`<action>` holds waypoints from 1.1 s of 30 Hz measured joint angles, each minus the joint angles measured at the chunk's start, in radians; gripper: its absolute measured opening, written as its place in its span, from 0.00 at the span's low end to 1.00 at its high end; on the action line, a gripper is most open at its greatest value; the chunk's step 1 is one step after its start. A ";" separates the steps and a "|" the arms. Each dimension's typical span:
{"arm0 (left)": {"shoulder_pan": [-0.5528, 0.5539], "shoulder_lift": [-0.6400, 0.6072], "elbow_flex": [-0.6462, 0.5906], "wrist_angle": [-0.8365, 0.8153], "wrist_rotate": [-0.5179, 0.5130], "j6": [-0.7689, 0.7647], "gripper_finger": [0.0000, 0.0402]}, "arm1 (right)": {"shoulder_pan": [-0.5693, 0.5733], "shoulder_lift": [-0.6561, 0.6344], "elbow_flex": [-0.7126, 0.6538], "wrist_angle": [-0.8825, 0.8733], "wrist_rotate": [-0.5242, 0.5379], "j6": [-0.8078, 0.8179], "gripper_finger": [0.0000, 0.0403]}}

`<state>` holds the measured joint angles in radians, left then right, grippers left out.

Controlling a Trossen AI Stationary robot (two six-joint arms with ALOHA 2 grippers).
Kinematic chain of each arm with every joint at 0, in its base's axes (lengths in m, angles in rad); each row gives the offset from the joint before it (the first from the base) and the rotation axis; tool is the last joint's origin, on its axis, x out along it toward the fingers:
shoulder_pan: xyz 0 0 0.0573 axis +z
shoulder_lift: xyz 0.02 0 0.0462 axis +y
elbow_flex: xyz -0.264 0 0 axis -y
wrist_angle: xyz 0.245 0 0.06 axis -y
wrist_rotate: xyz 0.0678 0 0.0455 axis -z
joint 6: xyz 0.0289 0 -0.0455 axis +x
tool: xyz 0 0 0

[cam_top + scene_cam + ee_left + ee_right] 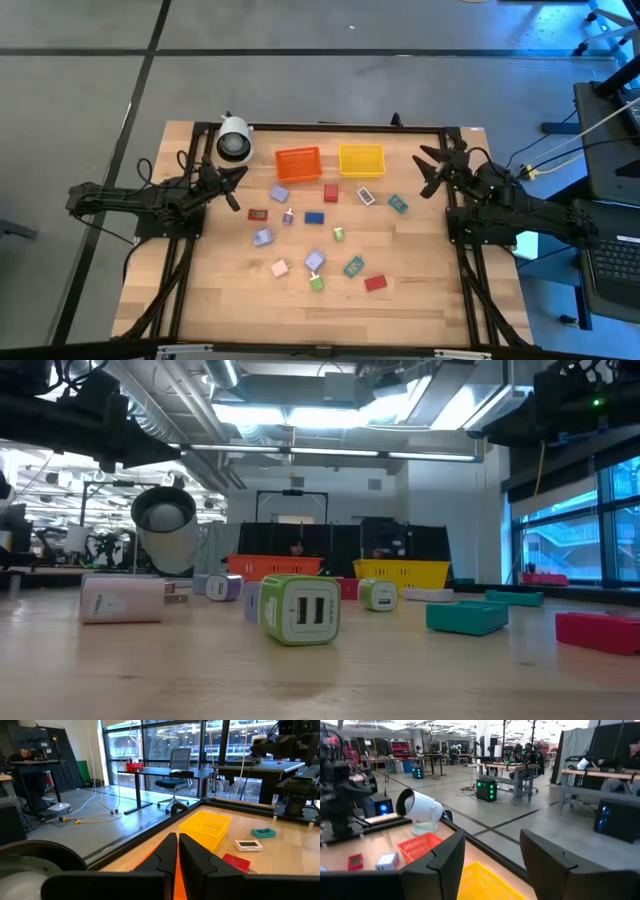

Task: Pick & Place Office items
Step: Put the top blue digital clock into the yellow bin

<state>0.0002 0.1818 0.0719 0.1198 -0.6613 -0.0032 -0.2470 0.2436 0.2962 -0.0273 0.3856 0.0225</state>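
Note:
The office items are small blocks scattered over the middle of the wooden table (210, 300): a red one (258, 214), a blue one (314, 217), a pink one (280, 268) and a teal one (353, 266) among them. All lie flat on the wood. My left gripper (236, 185) hovers shut at the table's far left, by the white cylinder, holding nothing; its wrist view shows the fingers (177, 852) closed together. My right gripper (428, 172) hovers open at the far right, beside the yellow bin, nothing between its fingers (490, 865).
An orange mesh bin (298, 163) and a yellow mesh bin (361, 159) stand side by side at the far edge. A white cylindrical camera-like object (234, 140) stands at the far left corner. In the low view a green-and-white block (300, 608) sits nearest.

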 joint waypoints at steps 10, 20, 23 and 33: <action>0.000 0.000 0.000 -0.023 0.006 -0.001 0.04 | 0.000 0.139 0.227 -0.307 0.056 0.090 0.48; 0.000 0.000 0.000 -0.023 0.007 -0.001 0.04 | 0.000 0.243 0.344 -0.627 -0.006 0.325 0.48; 0.000 0.000 0.000 -0.023 0.007 0.002 0.04 | 0.000 0.255 0.344 -0.684 -0.042 0.386 0.48; 0.000 0.000 0.000 -0.022 0.007 0.004 0.04 | 0.000 0.289 0.344 -0.827 -0.171 0.530 0.47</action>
<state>0.0002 0.1818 0.0719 0.0975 -0.6544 0.0005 -0.2470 0.5328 0.6399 -0.8540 0.2149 0.5530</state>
